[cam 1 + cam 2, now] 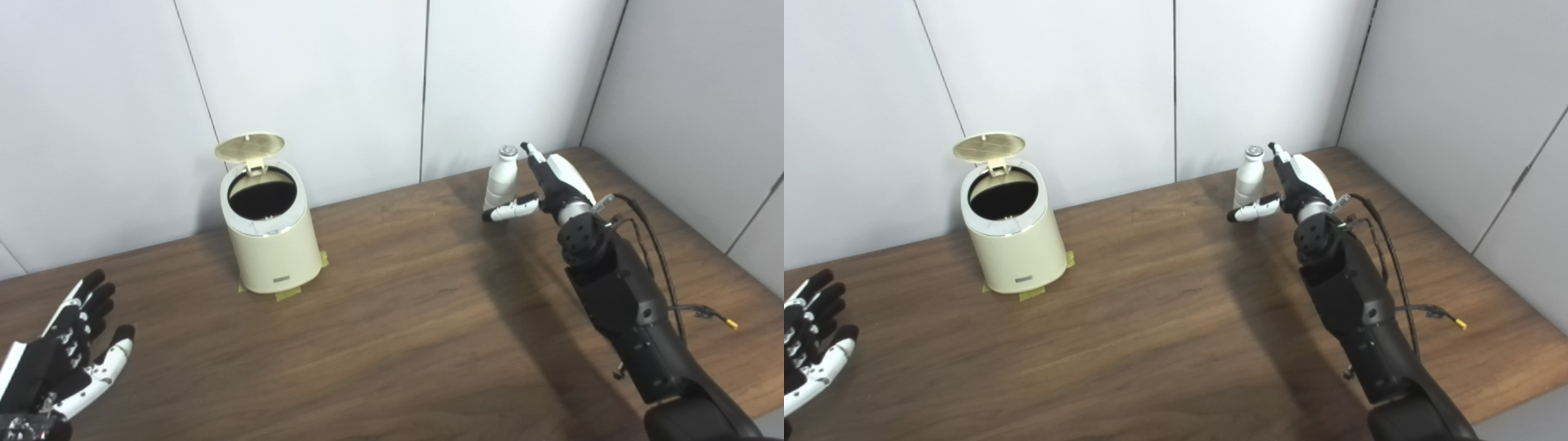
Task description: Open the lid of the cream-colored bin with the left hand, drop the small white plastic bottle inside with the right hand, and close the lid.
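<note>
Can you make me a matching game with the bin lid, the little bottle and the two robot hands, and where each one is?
Things:
1. round cream-colored bin lid
2. small white plastic bottle
3. left hand
4. right hand

States:
A. open, low at the near left table edge
B. tipped up, open
C. open, fingers right beside the bottle
D. standing upright at the far right

Pairs: 1-B, 2-D, 3-A, 4-C
</note>
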You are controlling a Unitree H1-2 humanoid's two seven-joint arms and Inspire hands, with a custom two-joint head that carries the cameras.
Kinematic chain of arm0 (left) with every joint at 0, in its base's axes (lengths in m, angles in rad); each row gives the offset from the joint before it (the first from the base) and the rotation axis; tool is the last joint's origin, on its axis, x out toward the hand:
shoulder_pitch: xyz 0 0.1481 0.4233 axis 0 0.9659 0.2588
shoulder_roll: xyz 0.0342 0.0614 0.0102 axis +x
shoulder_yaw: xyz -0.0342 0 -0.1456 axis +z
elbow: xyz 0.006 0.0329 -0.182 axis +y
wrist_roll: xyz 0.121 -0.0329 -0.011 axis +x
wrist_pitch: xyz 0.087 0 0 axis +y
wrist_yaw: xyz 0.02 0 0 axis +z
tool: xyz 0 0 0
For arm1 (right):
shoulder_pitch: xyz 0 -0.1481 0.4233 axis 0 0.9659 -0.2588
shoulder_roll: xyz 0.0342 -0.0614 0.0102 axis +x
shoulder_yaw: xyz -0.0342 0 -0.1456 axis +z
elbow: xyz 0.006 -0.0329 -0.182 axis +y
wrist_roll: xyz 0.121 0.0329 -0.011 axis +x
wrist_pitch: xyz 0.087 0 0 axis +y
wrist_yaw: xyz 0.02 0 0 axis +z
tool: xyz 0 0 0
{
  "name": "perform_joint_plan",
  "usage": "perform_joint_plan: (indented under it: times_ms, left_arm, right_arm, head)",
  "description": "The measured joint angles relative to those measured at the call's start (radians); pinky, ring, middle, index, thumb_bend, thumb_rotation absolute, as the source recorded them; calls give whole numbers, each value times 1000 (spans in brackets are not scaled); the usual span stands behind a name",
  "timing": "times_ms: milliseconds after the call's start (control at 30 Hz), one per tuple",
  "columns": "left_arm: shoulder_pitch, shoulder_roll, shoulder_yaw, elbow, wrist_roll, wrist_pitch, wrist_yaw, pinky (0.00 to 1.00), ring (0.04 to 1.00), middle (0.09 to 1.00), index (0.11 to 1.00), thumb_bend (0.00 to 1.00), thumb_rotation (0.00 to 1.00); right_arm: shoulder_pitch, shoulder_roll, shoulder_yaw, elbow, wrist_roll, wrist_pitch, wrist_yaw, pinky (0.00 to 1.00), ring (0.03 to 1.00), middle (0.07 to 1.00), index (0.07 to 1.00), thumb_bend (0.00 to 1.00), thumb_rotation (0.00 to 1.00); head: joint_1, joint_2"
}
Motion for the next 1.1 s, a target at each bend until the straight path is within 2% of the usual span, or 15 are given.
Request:
perform_joint_plan:
  times_ms: [167, 433, 533, 700, 800, 867, 900, 933, 967, 1000, 1033, 1100]
  left_arm:
    - [0, 4, -4, 0, 1, 0, 1, 1000, 959, 951, 1000, 182, 0]
    - [0, 5, -6, 0, 0, 0, 1, 1000, 957, 949, 1000, 189, 18]
    - [0, 5, -7, 0, -3, 0, 11, 1000, 954, 947, 1000, 192, 42]
    - [0, 10, -13, 0, -2, 0, 16, 1000, 956, 945, 1000, 187, 46]
    - [0, 15, -11, 0, -4, 0, 18, 1000, 960, 951, 1000, 189, 13]
    - [0, 15, -10, 0, -8, 0, 21, 1000, 962, 954, 1000, 191, 5]
    - [0, 15, -10, -1, -12, 0, 23, 1000, 964, 956, 1000, 192, 2]
    - [0, 15, -10, -3, -18, 0, 24, 1000, 965, 957, 1000, 191, 1]
    - [0, 15, -10, -5, -21, 0, 24, 1000, 966, 958, 1000, 190, 0]
    - [0, 16, -10, -6, -23, 0, 25, 1000, 966, 959, 1000, 190, 0]
    - [0, 18, -9, -7, -28, 0, 28, 991, 962, 959, 1000, 192, 0]
    - [0, 25, -10, -12, -42, 0, 32, 993, 962, 960, 1000, 196, 0]
  right_arm:
    - [-20, 0, 1, 17, 2, 0, 0, 928, 1000, 1000, 1000, 1000, 231]
    - [-30, 0, 16, 43, -18, 0, -15, 849, 961, 1000, 1000, 1000, 207]
    - [-36, 3, 16, 44, -40, 0, -17, 848, 956, 997, 1000, 1000, 191]
    - [-63, 3, 18, 96, -49, 0, -32, 757, 903, 937, 1000, 968, 145]
    - [-67, 13, 17, 101, -38, 0, -73, 713, 851, 872, 915, 908, 65]
    - [-73, 26, 11, 117, -18, -10, -123, 649, 756, 797, 808, 874, 17]
    - [-81, 32, 6, 142, -4, -23, -157, 601, 689, 745, 727, 858, 6]
    - [-89, 36, 2, 167, 5, -36, -186, 571, 645, 678, 668, 789, 3]
    - [-95, 38, -5, 191, 17, -49, -218, 534, 590, 573, 593, 662, 1]
    - [-100, 40, -12, 211, 24, -56, -252, 513, 544, 506, 566, 595, 0]
    - [-104, 43, -18, 230, 33, -60, -290, 501, 490, 466, 555, 548, 0]
    - [-114, 49, -20, 257, 37, -60, -340, 475, 451, 446, 547, 523, 0]
  head:
    - [0, 0]
    - [9, 0]
    - [14, 0]
    - [14, 0]
    - [20, 5]
    - [20, 5]
    - [18, 6]
    - [18, 6]
    - [20, 9]
    - [23, 11]
    - [25, 12]
    - [31, 12]
